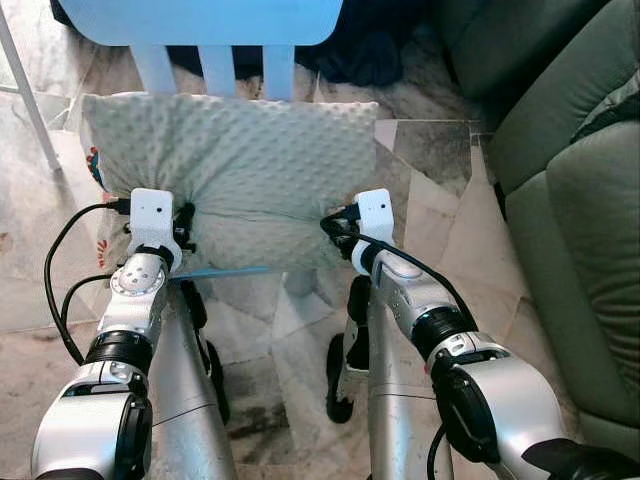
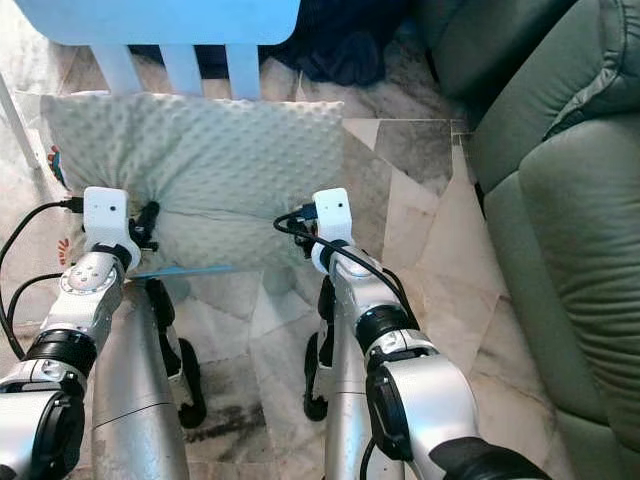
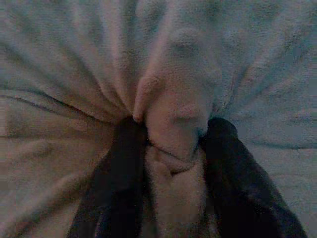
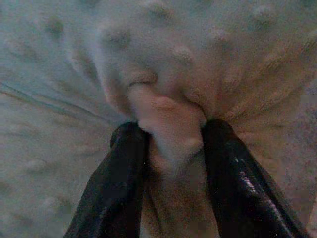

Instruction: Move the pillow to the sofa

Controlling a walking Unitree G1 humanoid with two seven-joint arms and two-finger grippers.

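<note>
Pillow (image 1: 235,175) in both claws, that is where I stand: one pale green, bumpy pillow, held out in front of me over the seat of a blue chair (image 1: 210,30). My left gripper (image 3: 171,148) is clamped on a fold of fabric at the near left edge, and my right gripper (image 4: 171,134) is clamped on a matching fold at the near right edge; each wrist view shows cloth bunched tight between two black fingers.

To carry it well, I judge I should keep both pinches firm and level, so the soft body does not sag or slip free, and turn toward the green sofa (image 1: 570,230) at my right, lifting high enough to pass over the seat edge before I let go. Releasing both sides together should keep it from dropping crooked.

Count: one pillow, one sofa, one chair, two claws, both busy.
</note>
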